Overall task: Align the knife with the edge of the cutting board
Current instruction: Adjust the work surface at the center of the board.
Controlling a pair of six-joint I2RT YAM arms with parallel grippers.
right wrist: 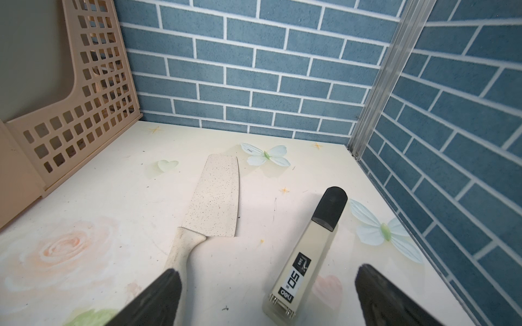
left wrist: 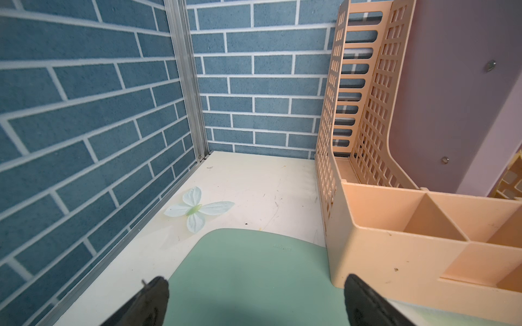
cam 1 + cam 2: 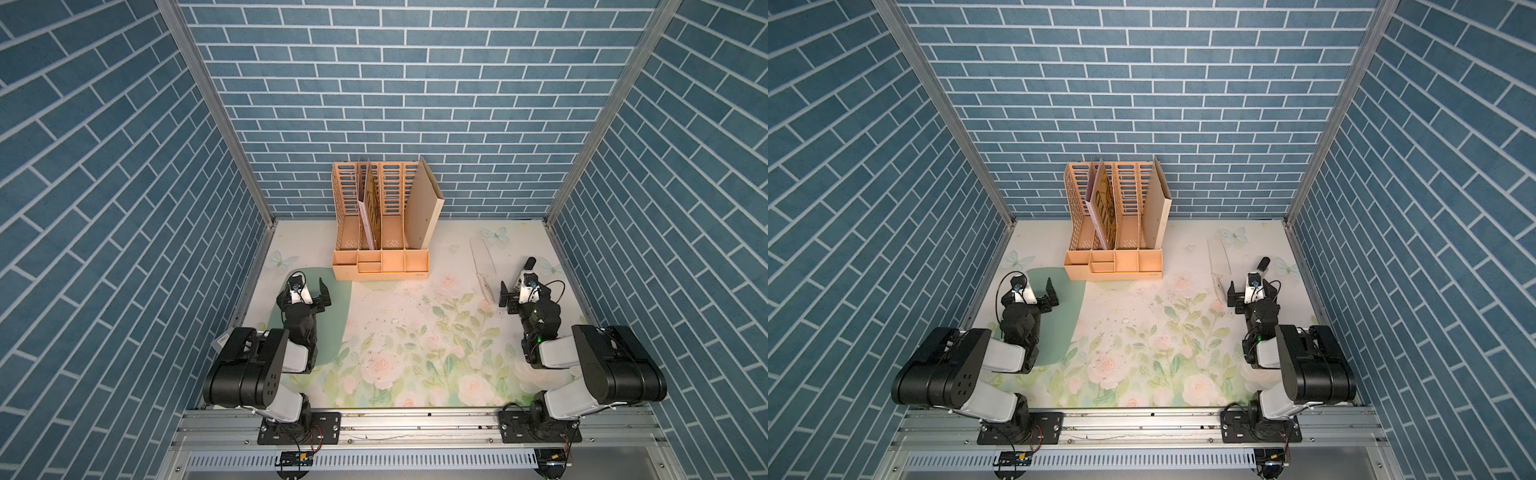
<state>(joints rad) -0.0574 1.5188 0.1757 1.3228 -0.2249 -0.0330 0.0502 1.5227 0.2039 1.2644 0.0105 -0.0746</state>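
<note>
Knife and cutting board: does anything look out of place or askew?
Yes. The knife lies on the right, beside a white stapler, well apart from the cutting board on the left. The board's corner meets the peach organizer.

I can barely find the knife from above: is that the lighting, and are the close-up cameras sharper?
In a top view the knife is only a faint outline, pale on the pale floral mat under even light. In the right wrist view its speckles are crisp, but the open right end effector is blurred and the brick lines bow.
</note>
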